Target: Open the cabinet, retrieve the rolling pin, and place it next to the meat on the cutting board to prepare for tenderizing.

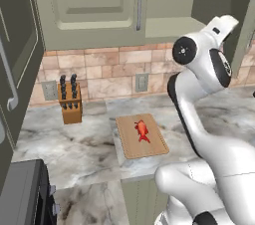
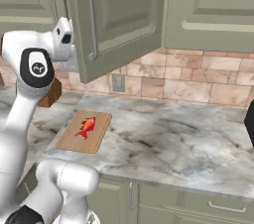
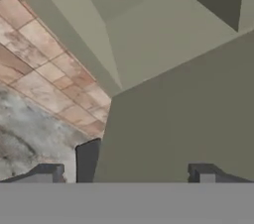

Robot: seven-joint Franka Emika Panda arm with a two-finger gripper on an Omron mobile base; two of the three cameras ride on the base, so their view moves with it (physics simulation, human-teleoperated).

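One cabinet door hangs ajar just ahead of the end effector, jaws spread wide, nothing held; risk: wrist clips door edge reaching in; cutting board w/ meat lies well below.

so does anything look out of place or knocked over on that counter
Nothing stands out. The meat lies on the cutting board, the knife block stands upright, and one cabinet door hangs ajar, as the task needs.

A grey-white marbled worktop runs under a backsplash of tan and pink stone tiles with two wall sockets. A knife block stands at the worktop's back edge. Green drawers sit below.
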